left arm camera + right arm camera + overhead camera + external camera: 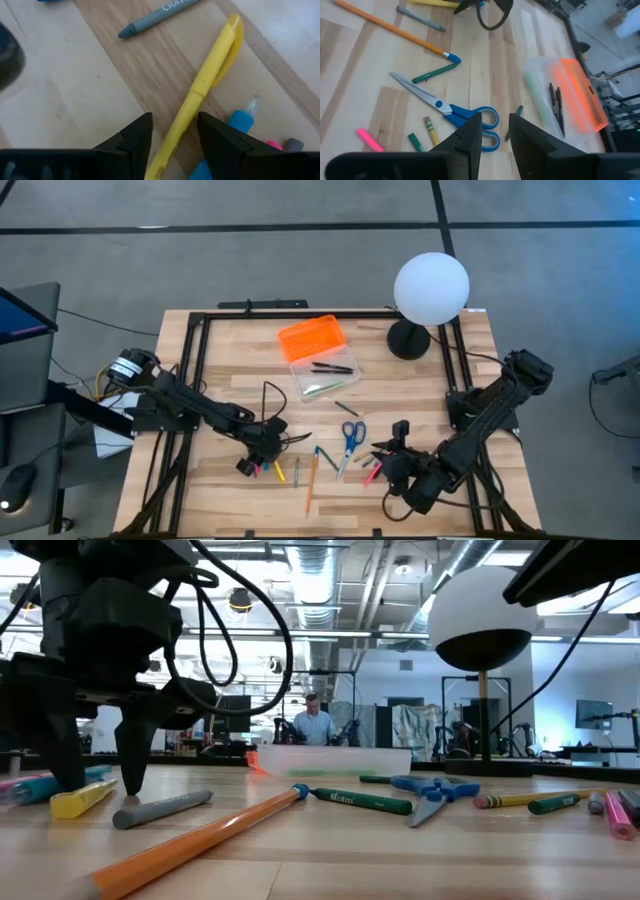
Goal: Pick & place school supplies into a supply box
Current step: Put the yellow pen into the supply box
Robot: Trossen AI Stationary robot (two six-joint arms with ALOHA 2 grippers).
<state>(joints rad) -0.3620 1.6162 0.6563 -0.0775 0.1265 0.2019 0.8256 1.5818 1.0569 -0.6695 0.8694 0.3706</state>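
I have the left end effector [253, 467] low over the near-left part of the table [230, 360]. Its fingers [135, 137] stand apart, one on each side of a yellow pen [200, 90], which lies flat on the wood and passes between them; I cannot tell whether either finger touches it. Just beside that pen lie a blue marker [240, 121] with a clear tip and a pink one [273, 145], mostly hidden. A grey crayon [155, 19] lies a little beyond the yellow pen's tip.

The right end effector [388, 463] sits near the table's near edge, right of centre. Its fingers [470, 137] show a narrow gap with nothing between them. In its wrist view the blue-handled scissors [445, 107] lie closed on the table just ahead of the fingers, with a green pencil [436, 73] and a long orange pencil [390, 29] farther off. A pink marker [368, 139], a yellow pencil stub [431, 131] and a short green stub [415, 142] lie close by.

The supply box [318, 360] is open in the middle of the table, far from both end effectors. Its orange lid [311, 338] is on the far side and its clear tray [325, 378] holds two dark pens [335, 367] and a green one [328, 387].

A white globe lamp [431, 288] on a black base stands at the far-right corner. In the low view a person [317, 723] is in the room behind the table.
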